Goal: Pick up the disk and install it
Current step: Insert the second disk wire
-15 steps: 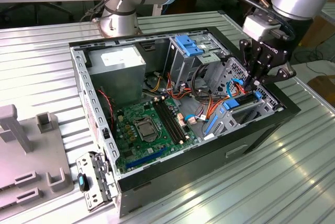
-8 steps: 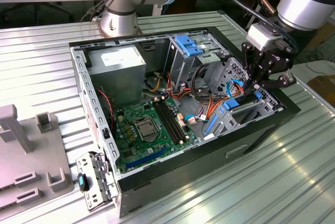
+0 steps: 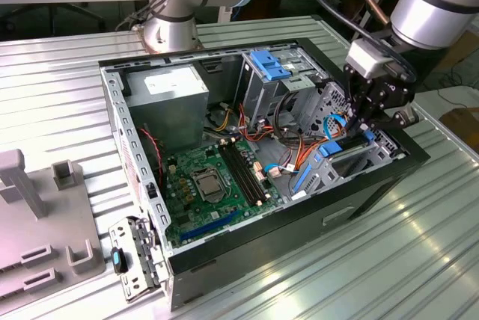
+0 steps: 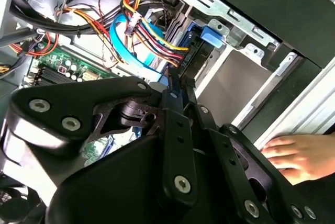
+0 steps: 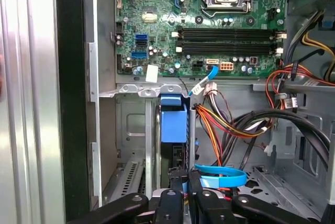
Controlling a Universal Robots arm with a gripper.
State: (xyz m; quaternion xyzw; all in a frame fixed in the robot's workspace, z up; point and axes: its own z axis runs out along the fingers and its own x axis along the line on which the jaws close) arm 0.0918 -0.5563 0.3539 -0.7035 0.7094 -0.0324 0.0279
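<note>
The disk (image 5: pixel 173 120) stands on edge inside the drive bay of the open computer case (image 3: pixel 359 185), its blue carrier end toward the motherboard (image 5: pixel 209 25). My gripper (image 5: pixel 183 179) is shut on the disk's near edge, one finger on each flat side. In the second wrist view the same black fingers (image 4: pixel 178 109) meet at the disk (image 4: pixel 201 51), which sits partly within the grey metal cage (image 4: pixel 235 77). In the exterior view my gripper (image 3: pixel 368 127) reaches down into the case's corner at the exterior view's right, above blue rails (image 3: pixel 329 149).
Bundles of orange, red and black cables (image 5: pixel 235 124) and a blue flat cable (image 5: pixel 222 174) lie close beside the bay. A person's hand (image 4: pixel 293 156) rests outside the case. The power supply (image 3: pixel 168 92) and another blue bracket (image 3: pixel 269 64) sit at the back. A grey fixture (image 3: pixel 37 223) stands at the exterior view's left.
</note>
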